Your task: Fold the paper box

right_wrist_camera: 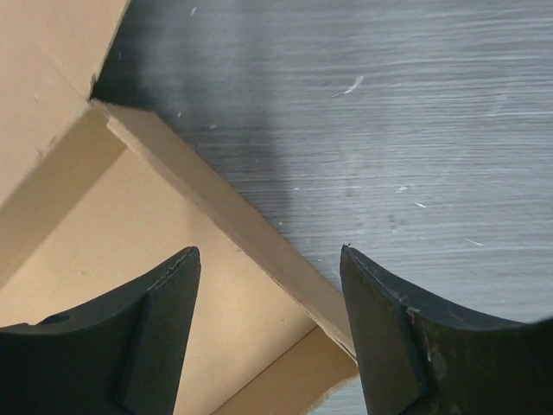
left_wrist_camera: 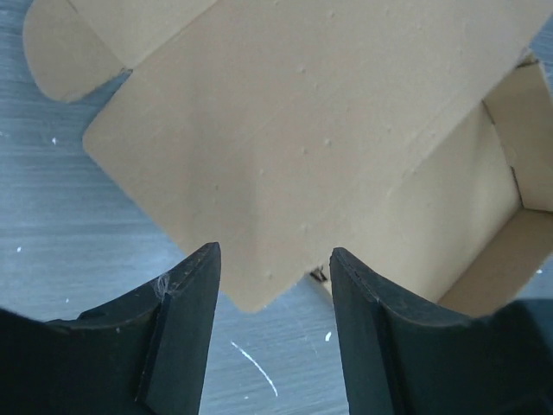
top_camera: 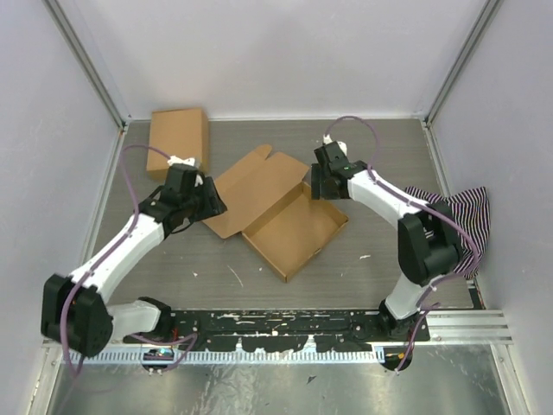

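Hovering over the lid flap's rounded corner, the left gripper (left_wrist_camera: 275, 259) has its jaws apart and grips nothing. The paper box (top_camera: 292, 226), smooth matte brown cardboard, lies mid-table between the arms, a shallow rectangular tray with its flat lid flap spread out to the left. The right gripper (right_wrist_camera: 270, 259) straddles the tray's thin upright wall, jaws wide and unclamped, above the grey, streaked table (right_wrist_camera: 415, 112).
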{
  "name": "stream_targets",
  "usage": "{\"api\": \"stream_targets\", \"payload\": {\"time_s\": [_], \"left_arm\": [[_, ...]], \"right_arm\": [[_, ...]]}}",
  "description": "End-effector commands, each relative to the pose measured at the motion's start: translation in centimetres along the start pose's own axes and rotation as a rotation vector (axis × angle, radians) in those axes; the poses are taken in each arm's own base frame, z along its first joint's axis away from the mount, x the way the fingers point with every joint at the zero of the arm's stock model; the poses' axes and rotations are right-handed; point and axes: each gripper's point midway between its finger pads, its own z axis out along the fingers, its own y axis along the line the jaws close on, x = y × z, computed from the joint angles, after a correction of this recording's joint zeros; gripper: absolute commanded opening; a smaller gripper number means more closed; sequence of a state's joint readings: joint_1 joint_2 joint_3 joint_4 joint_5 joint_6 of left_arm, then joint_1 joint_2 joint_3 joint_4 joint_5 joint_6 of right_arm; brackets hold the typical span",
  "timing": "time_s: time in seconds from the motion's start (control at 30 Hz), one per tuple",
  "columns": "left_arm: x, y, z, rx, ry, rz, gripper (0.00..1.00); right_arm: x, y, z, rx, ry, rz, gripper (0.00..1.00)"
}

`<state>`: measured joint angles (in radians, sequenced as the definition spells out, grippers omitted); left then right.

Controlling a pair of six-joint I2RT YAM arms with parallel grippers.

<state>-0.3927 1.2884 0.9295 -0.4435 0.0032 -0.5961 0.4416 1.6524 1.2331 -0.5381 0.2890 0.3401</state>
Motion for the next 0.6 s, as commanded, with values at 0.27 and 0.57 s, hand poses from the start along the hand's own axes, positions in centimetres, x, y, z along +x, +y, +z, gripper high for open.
{"api": "stream_targets", "payload": {"time_s": [0.27,0.57], "left_arm": [[2.6,1.3,-4.1,0.062,-0.060,-0.026,0.61],[2.1,1.7,-2.2,0.011,-0.038,-0.008,0.63]], "right_arm": [[2.0,3.4,4.8,-0.093,0.112,-0.022,0.25],[11.4,1.0,0.3,-0.126,0.148,0.143,0.12]]}}
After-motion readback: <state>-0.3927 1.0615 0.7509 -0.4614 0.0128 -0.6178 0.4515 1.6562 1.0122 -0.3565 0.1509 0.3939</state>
